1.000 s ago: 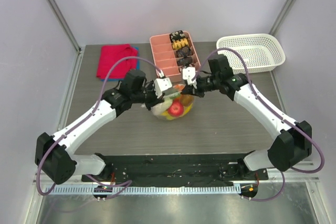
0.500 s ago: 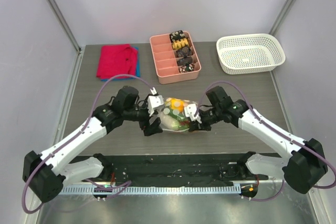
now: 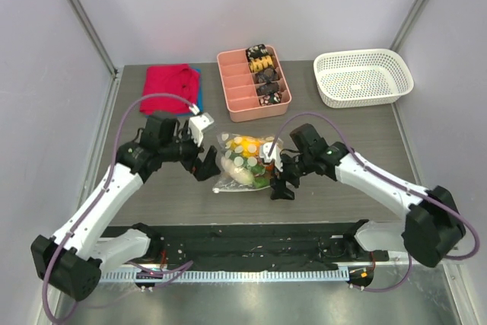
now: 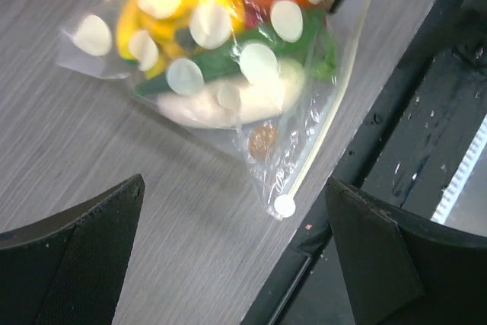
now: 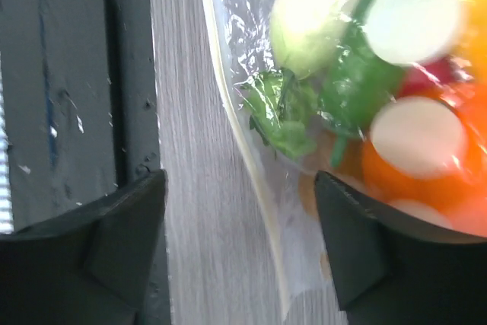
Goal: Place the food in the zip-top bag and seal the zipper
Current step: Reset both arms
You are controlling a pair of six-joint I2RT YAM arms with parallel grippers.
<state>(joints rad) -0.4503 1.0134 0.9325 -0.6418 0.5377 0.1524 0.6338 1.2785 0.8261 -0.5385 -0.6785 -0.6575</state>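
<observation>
Both end effectors stand spread wide and grip nothing: the left end effector (image 3: 204, 144) hangs over the bench (image 3: 183, 203) with the bag (image 3: 243, 164) lying flat just to its right, and the right end effector (image 3: 281, 173) sits at the bag's other side, so the bag rests between the two, apart from both as far as the views show. The zipper (image 4: 327, 123) runs along the bag's near edge, beside the black rail (image 3: 243, 234), ahead of each pair of fingers; whether it is pressed shut cannot be told. The food (image 4: 221, 51) is inside the bag, yellow, orange, green and white under the dotted film. Beyond the end effectors stands a pink tray (image 3: 251, 85), with a red cloth (image 3: 169, 89) beyond the left one and a white basket (image 3: 364, 76) beyond the right
</observation>
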